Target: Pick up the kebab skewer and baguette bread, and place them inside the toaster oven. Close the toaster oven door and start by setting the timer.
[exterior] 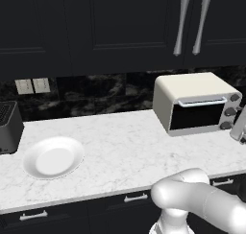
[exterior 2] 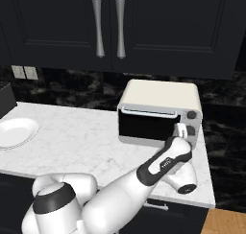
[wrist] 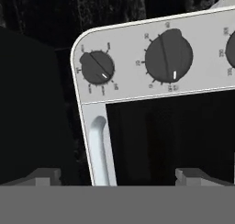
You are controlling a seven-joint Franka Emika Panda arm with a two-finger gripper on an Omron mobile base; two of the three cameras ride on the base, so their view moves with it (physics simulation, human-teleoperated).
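Dark cabinets point(exterior: 96, 27) hung above a white marble counter point(exterior: 120, 142); black stone backsplash point(exterior: 96, 96), wooden floor point(exterior 2: 226, 223).

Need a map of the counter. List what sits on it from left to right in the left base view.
Slot toaster → white plate → toaster oven → gripper at the oven's knobs.
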